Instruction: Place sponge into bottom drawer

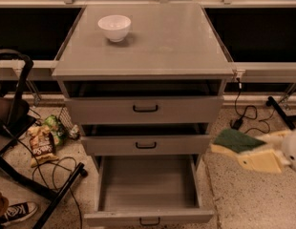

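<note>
Your claw has the sponge out to the right of the cabinet, not in the drawer.

On the left, you see snack bags on the floor. A white bowl sits at the back left of the worktop. Below it, the bottom drawer is pulled well out. The sponge hangs just off the cabinet's right side, green face up, level with the middle drawer only in your view. The claw's pale fingers are closed on it, and the arm runs off the right edge.
</note>
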